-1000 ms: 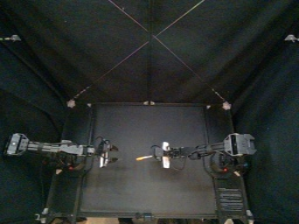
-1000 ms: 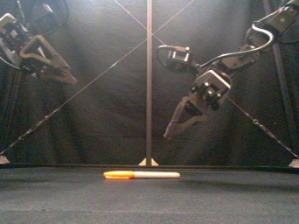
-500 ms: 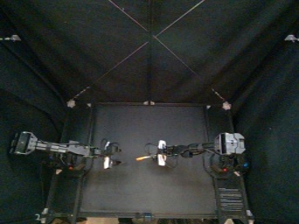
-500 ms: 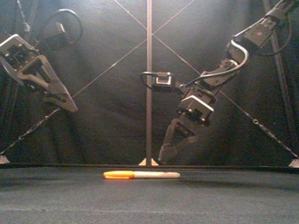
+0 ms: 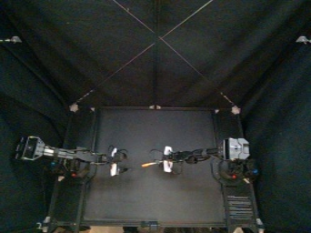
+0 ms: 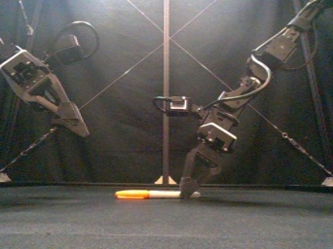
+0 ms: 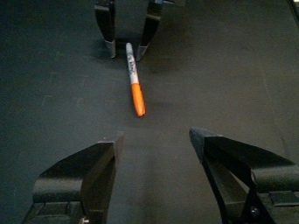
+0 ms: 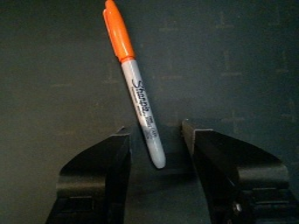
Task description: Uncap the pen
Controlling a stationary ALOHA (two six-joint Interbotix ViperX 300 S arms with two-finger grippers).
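Right gripper (image 8: 156,138), spread, straddles the slanted marker pen (image 8: 135,83) at lower centre, so closing may skid it; left gripper (image 7: 153,140) is spread, empty.

We read this as robotics lab booth: black curtains (image 5: 155,55) around small black desk (image 5: 152,196), left arm (image 5: 73,157), right arm (image 5: 201,157) mounted.

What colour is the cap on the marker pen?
The cap is orange, the barrel pale grey with black print; clearest in the right wrist view.
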